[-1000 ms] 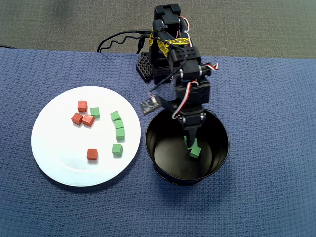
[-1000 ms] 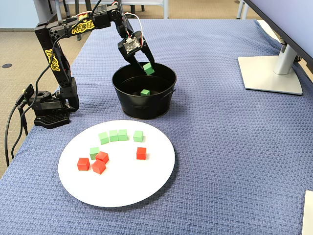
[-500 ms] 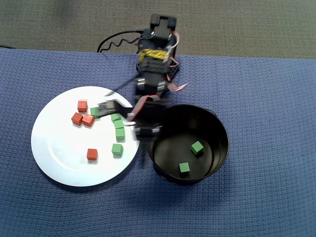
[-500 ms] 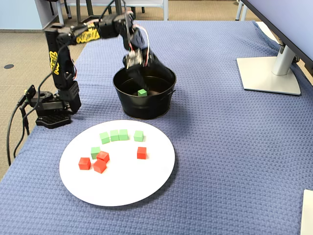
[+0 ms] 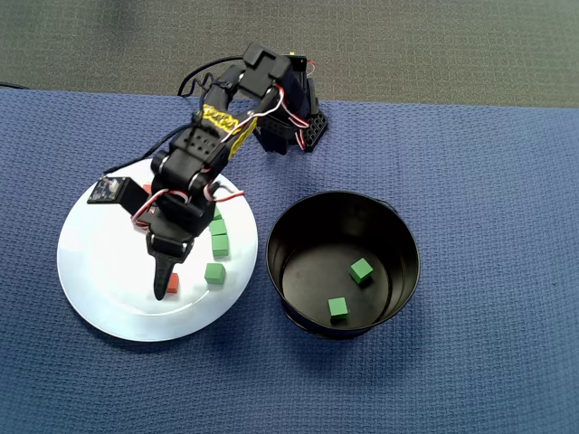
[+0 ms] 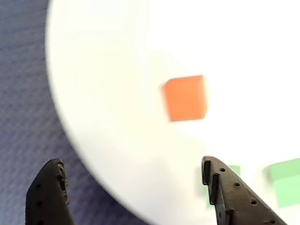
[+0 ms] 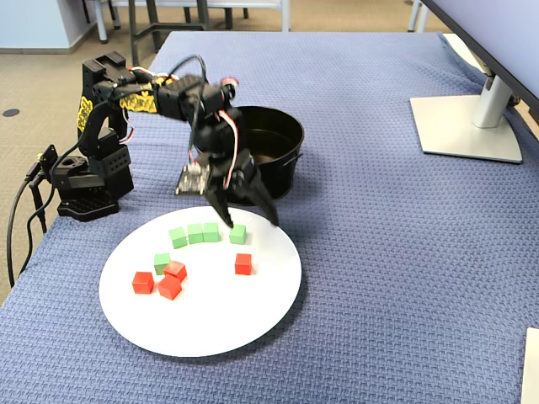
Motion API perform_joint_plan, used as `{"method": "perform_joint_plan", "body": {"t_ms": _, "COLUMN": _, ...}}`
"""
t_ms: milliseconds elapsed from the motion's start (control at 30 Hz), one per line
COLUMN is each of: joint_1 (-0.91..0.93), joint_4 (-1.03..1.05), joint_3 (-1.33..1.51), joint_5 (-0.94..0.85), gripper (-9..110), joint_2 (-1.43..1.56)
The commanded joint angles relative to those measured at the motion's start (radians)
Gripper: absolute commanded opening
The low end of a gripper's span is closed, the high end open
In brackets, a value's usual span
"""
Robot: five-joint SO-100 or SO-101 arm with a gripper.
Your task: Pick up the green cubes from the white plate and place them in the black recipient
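The gripper [image 7: 248,210] is held low over the white plate [image 7: 244,316] with its jaws spread apart and nothing between them. This reads as a reach made empty, set wide so that a cube can be straddled. In the wrist view a single red-orange cube [image 6: 185,98] lies ahead of the open jaws and pale green shapes show at the lower right, so the aim appears not yet settled on a green one.

In the fixed view four green cubes [image 7: 195,233] are seen in a row on the half of the plate nearest the black recipient [image 5: 398,271], with a fifth green cube [image 7: 162,263] touching a cluster of three red-orange cubes [image 7: 168,279] toward the plate's left edge. The row's nearness to the pot makes for a short carry. Two more green cubes [image 5: 349,287] lie on the flat bottom of the recipient, well apart from each other, so the task is judged partly done.

Plate and recipient are set side by side, nearly touching, near the middle of the table [image 7: 379,252], which is covered by a blue textured cloth. The arm's base [image 7: 84,189] is fixed near the table's left edge in the fixed view. A grey monitor stand [image 7: 467,126] rests near the right edge, and carpeted floor and chair legs are seen beyond the far edge.
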Motion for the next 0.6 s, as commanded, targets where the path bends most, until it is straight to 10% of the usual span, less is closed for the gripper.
{"method": "perform_joint_plan", "body": {"t_ms": 0, "joint_1": 0.014, "joint_4": -0.029, "joint_3": -0.008, "joint_5": -0.025, "gripper": 31, "joint_2": -0.012}}
{"method": "perform_joint_plan", "body": {"t_ms": 567, "joint_1": -0.054, "joint_4": 0.063, "joint_3": 0.133, "joint_5": 0.066, "gripper": 28, "joint_2": 0.038}}
